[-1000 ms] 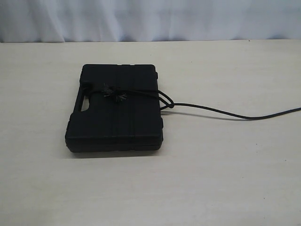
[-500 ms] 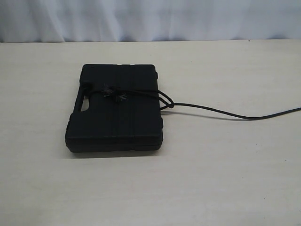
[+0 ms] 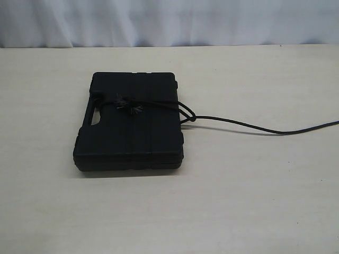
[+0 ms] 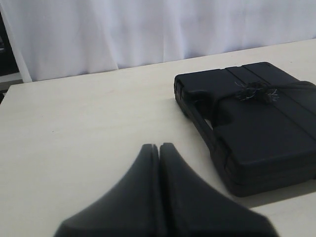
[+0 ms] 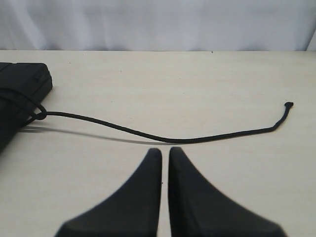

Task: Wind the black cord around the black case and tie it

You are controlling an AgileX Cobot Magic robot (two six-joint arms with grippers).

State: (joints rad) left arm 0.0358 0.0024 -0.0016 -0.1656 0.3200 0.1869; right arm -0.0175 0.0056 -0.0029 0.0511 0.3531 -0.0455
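Observation:
The black case (image 3: 130,127) lies flat on the table, left of the middle. The black cord (image 3: 249,126) crosses its lid, with a frayed fuzzy knot (image 3: 128,106) on top and a small loop at the case's right edge. From there its tail trails off to the right. In the left wrist view my left gripper (image 4: 159,145) is shut and empty, hanging apart from the case (image 4: 261,128). My right gripper (image 5: 165,149) is shut on nothing, well short of the cord's tail (image 5: 148,133), which ends in a small knob (image 5: 288,104). Neither gripper shows in the exterior view.
The pale table (image 3: 238,201) ends at a white curtain (image 3: 169,21) along the back. Only the case and the cord lie on the table.

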